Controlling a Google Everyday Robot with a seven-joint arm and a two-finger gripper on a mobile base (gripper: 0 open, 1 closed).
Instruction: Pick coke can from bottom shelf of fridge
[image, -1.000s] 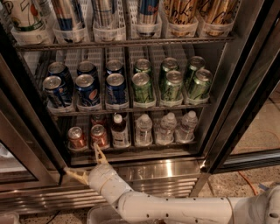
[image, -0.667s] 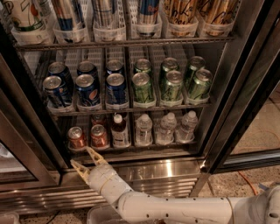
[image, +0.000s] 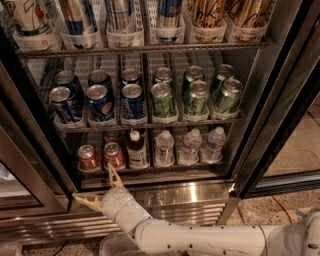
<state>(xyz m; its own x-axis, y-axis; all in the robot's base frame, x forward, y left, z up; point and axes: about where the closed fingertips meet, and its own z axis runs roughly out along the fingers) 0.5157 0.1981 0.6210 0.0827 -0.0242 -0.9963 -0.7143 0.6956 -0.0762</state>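
Hovering just below the front edge of the bottom shelf (image: 150, 169) of the fridge (image: 190, 192), your claw (image: 93, 182) is spread wide and holds nothing, one finger pointing up just under the coke can (image: 114, 156), which stands upright near that shelf's left end beside another red can (image: 88, 158).

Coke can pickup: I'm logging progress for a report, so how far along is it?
Done: the fridge stands open, and the gripper is just below the front edge of the bottom shelf.
In hand: the gripper is open and empty, with one finger pointing up at the right-hand front coke can.
Left: closing on that can and drawing it out. It stands on the shelf, untouched.
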